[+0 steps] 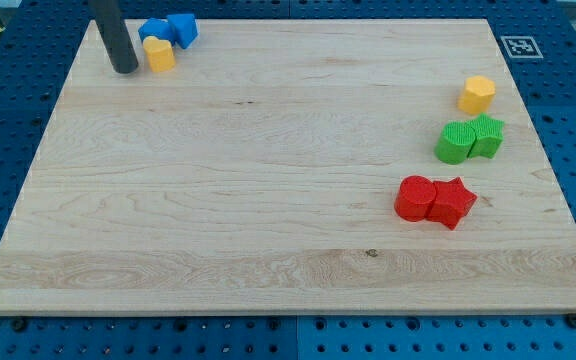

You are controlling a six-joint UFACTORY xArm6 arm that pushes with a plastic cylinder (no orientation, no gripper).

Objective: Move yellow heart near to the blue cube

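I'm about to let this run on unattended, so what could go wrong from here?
1. The yellow heart already touches the blue blocks near the board's top edge; another shove from my tip, just to its left, could drive them off the board.
2. A second yellow block sits far on the view's right; it might be mistaken for the target.

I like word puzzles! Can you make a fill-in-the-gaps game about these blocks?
1. My tip stands just left of a ____ block.
2. That block touches two ____ blocks at the view's top.
3. The two red blocks sit below the two ____ ones.

Missing words: yellow; blue; green
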